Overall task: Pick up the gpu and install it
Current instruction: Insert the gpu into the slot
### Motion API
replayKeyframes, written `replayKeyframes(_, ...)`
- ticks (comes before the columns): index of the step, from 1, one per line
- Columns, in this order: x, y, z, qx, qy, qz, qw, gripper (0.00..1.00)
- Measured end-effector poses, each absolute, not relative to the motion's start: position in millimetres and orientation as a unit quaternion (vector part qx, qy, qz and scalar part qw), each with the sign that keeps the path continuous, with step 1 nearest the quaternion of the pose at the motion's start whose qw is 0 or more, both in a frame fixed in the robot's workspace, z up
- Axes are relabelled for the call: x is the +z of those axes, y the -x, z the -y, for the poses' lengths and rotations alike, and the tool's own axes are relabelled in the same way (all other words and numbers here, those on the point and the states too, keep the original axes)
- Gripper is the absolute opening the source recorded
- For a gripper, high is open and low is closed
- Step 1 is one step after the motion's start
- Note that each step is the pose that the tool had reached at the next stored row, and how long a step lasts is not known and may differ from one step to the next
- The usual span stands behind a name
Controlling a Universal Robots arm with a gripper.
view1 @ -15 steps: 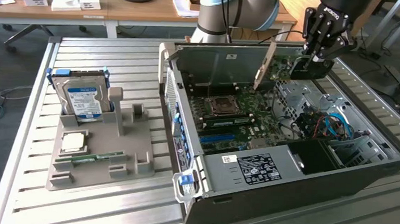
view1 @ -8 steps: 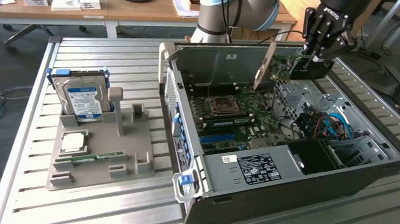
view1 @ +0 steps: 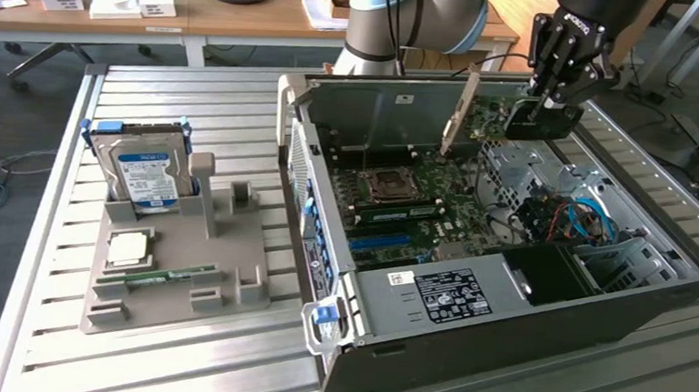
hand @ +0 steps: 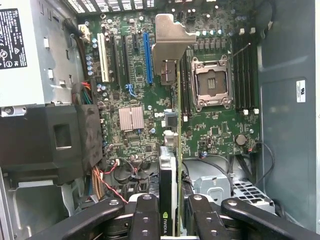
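**Gpu held over the open case**

In the upper right of the exterior view, the hand (view1: 550, 103) is clenched on the gpu (view1: 518, 122), holding it above the open computer case (view1: 498, 351). The card's silver bracket (view1: 460, 112) slants down toward the motherboard (view1: 428, 214), and the card is not seated in any slot.

In the wrist view the black fingers (hand: 145, 217) of the hand (hand: 172, 220) press on both faces of the gpu (hand: 169, 175), which is seen edge-on — black cooler on one face, thin green board on the other. Its bracket (hand: 170, 40) sits at the far end. Beneath the card lies the motherboard (hand: 135, 140), with a blue slot (hand: 148, 57) to one side of it and the empty processor socket (hand: 212, 82) to the other.

At the exterior view's left, a grey holder (view1: 174, 276) rests on the slatted bench (view1: 209, 105) — well apart from the hand. A hard drive (view1: 144, 170) with a blue-white label stands upright in it, and a narrow memory stick (view1: 156, 275) lies lower down.
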State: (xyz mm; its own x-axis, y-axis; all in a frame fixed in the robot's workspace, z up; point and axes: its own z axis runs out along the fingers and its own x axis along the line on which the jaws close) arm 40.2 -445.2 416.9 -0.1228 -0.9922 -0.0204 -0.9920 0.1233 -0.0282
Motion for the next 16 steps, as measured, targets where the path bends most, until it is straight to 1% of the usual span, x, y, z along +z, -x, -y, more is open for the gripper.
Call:
replayKeyframes(6, 416.7, -38.5, 445.1, -0.004, 0.662, -0.749, 0.017, 0.27)
replayKeyframes(16, 416.0, -12.2, 445.1, -0.004, 0.662, -0.749, 0.017, 0.27)
